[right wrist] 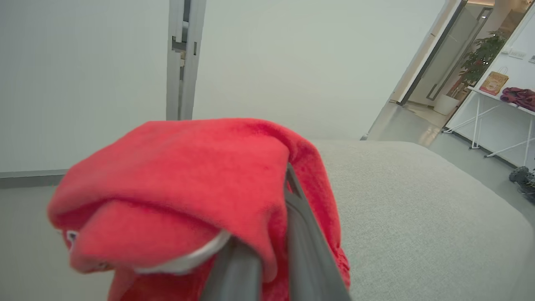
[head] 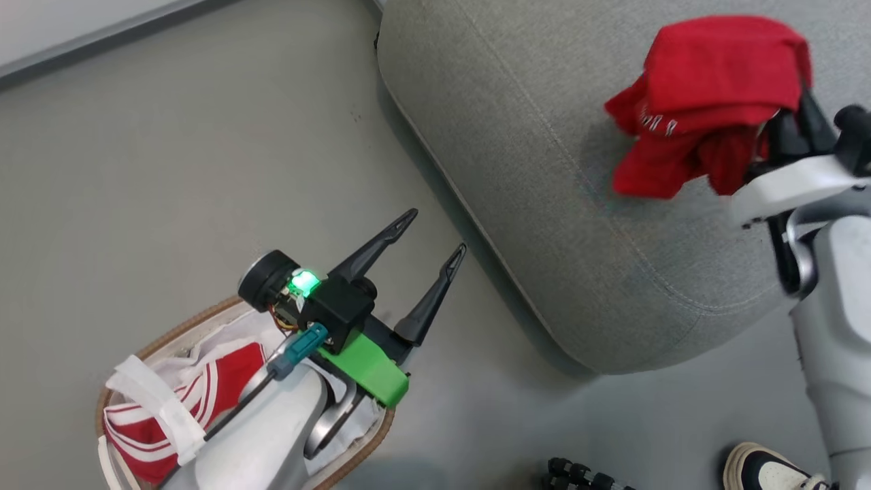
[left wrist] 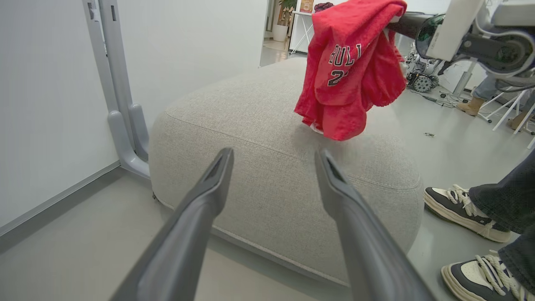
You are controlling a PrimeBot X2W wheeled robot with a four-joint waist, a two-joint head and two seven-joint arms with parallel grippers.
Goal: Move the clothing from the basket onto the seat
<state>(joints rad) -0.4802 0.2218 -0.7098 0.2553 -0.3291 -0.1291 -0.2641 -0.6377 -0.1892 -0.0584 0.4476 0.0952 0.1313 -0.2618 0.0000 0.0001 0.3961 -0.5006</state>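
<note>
Grey floor (head: 136,170); lower left of head view: cream perforated plastic basket (head: 173,333) w/ brown woven rim holds red shorts (head: 224,374) w/ white trim. Left gripper (head: 436,230) just past its rim, fingers spread, empty. Upper right: right gripper (head: 789,129) pinches red lettered jersey (head: 708,82) over big rounded grey fabric seat (head: 517,170).

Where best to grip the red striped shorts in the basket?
Pinch the raised striped fold of the red white-trimmed shorts from above: they lie crumpled inside the oval brown-rimmed basket, whose wall likely blocks a side approach.
</note>
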